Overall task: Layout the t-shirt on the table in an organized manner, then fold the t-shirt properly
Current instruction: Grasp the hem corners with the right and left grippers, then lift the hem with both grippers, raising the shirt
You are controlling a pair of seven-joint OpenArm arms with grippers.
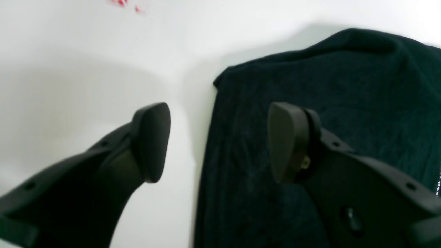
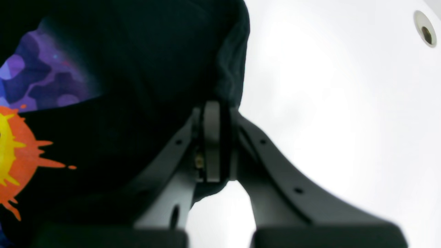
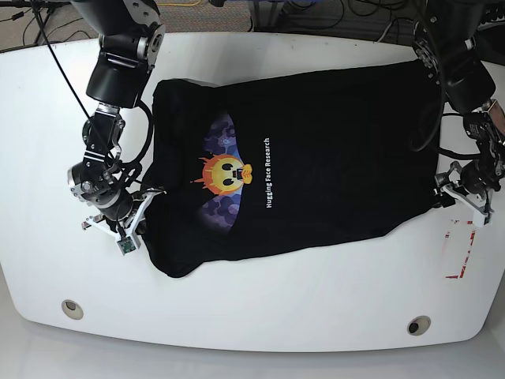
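Observation:
The black t-shirt [image 3: 316, 150] lies spread across the white table [image 3: 276, 316], with an orange-yellow face print [image 3: 225, 172] and white lettering on it. In the base view my right gripper [image 3: 147, 199] is at the shirt's left edge. The right wrist view shows that gripper [image 2: 215, 144] shut on a bunched fold of the t-shirt [image 2: 137, 69]. My left gripper [image 3: 440, 189] is at the shirt's right edge. In the left wrist view the left gripper [image 1: 218, 143] is open, one finger over bare table [image 1: 69, 51] and the other over the t-shirt [image 1: 344, 86], nothing held.
Two round grommet holes [image 3: 72, 308] [image 3: 418, 324] sit near the table's front edge; one grommet hole [image 2: 426, 32] shows in the right wrist view. Red tape marks [image 3: 461, 253] lie just right of the shirt, also red tape marks [image 1: 122, 2]. Cables run behind the table's far edge.

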